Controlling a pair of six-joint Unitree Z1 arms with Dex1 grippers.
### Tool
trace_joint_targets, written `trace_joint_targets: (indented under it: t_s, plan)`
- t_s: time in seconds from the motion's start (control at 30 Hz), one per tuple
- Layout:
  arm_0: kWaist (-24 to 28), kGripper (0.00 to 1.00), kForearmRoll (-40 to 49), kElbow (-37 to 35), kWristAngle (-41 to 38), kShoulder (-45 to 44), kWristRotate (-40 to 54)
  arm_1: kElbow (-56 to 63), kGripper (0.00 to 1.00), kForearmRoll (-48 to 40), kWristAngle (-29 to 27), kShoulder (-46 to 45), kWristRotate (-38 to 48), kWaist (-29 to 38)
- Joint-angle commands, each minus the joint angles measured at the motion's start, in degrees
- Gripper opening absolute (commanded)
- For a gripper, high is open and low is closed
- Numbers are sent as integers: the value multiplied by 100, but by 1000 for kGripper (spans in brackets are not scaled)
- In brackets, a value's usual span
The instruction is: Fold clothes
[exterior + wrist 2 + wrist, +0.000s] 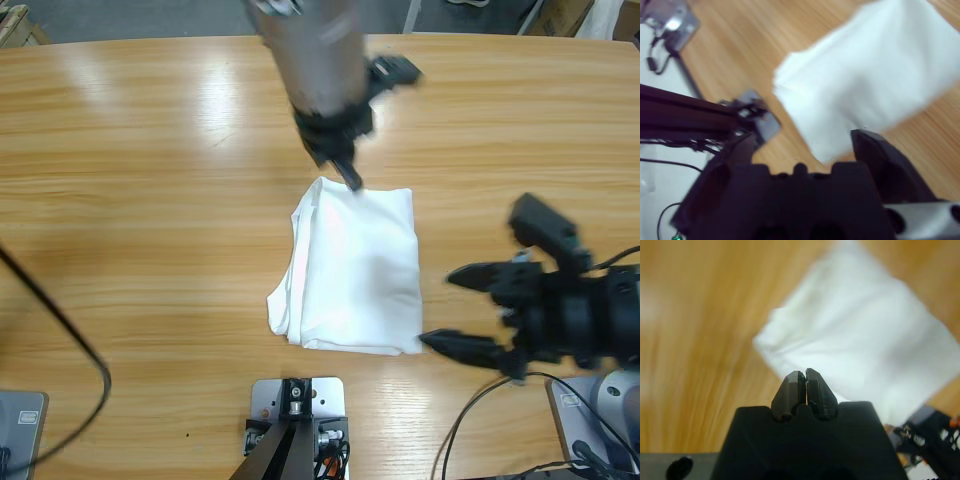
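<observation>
The white T-shirt (355, 268) lies folded into a compact rectangle on the wooden table (150, 200); its logo and neck label are hidden. My left gripper (352, 182) comes down from the top and its shut jaws sit at the shirt's far edge. In the left wrist view the left gripper (805, 374) is closed, with nothing visible between the jaws and the T-shirt (865, 340) just beyond them. My right gripper (458, 310) stands open at the shirt's near right corner, just off the cloth. The right wrist view shows the right gripper (805, 150) spread wide before the T-shirt (870, 75).
A black cable (60, 320) crosses the table's left side. The left half of the table shows bare wood. Beyond the table's far edge lies grey floor with boxes (20, 25).
</observation>
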Motion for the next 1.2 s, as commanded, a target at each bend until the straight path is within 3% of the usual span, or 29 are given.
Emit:
trace_joint_targets:
  t_s: [0.03,0.4,0.63,1.0,1.2]
  plan:
    - [-308,964,584,-1967,-1023,356,745,-51,1000,1818,-235,-1489,-77,-872]
    - [-939,965,-104,-2108,-2212,1050,2111,-17,1000,1945,-205,-1569,-96,-874]
    - [-934,977,209,-2030,-777,1338,2338,-8,1000,1897,-147,-1492,-102,-874]
    - [-758,977,387,-2071,-25,1982,2639,28,1000,1897,-38,-1659,-138,-872]
    - [-182,977,846,-1890,102,1910,2637,27,1000,1889,-64,-1650,-149,-881]
